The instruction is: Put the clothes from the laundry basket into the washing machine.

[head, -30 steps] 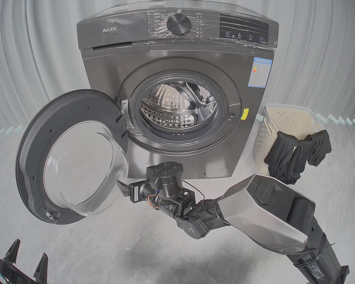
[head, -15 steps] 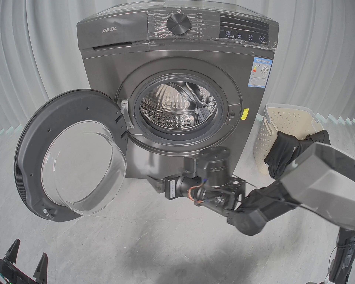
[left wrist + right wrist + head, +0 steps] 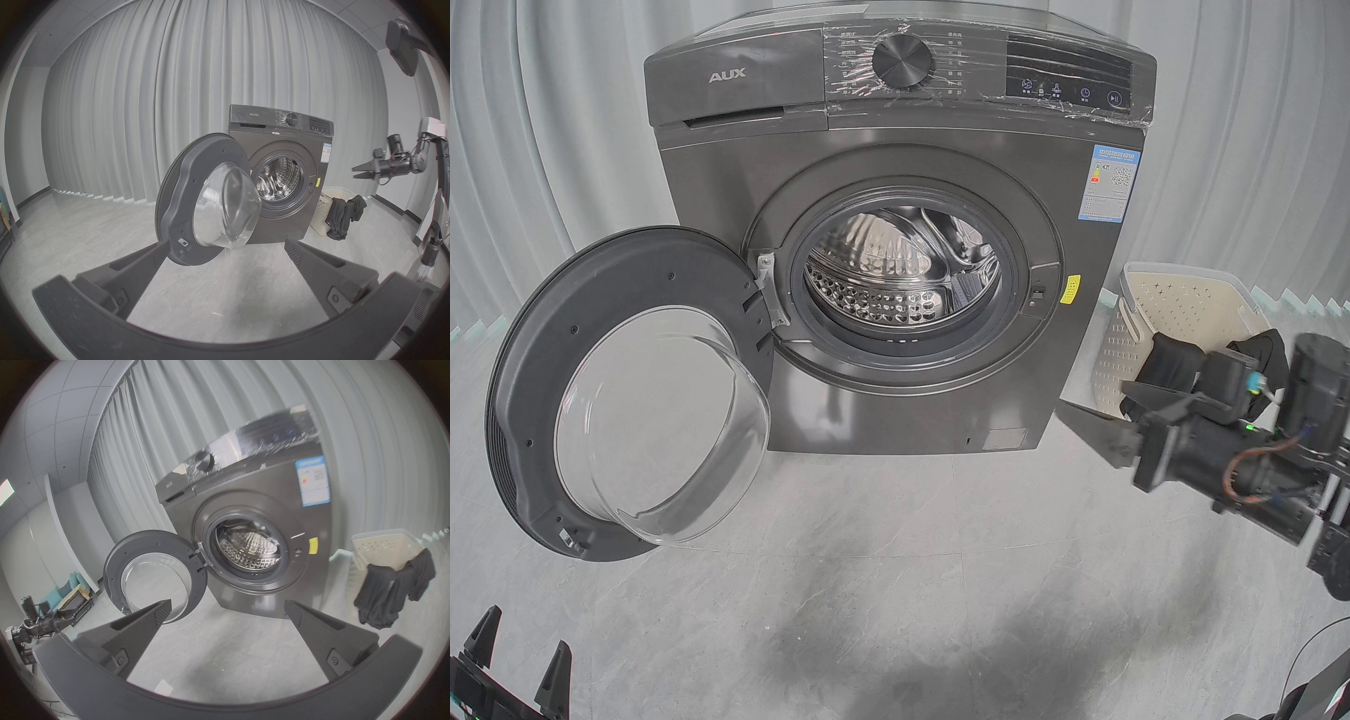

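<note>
One dark heap of clothes [image 3: 1167, 361] is seen draped lengthwise down the front rim of the laundry basket [image 3: 1191, 295], just beyond the nearer, spread, empty right gripper [image 3: 226, 604], which is aimed aside at the washing machine [image 3: 900, 281].

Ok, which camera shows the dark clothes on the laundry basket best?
The right wrist view: the dark clothes hang whole over the laundry basket rim, unblocked. In the head view the right arm hides most of them; the left wrist view shows them whole but far off.
</note>
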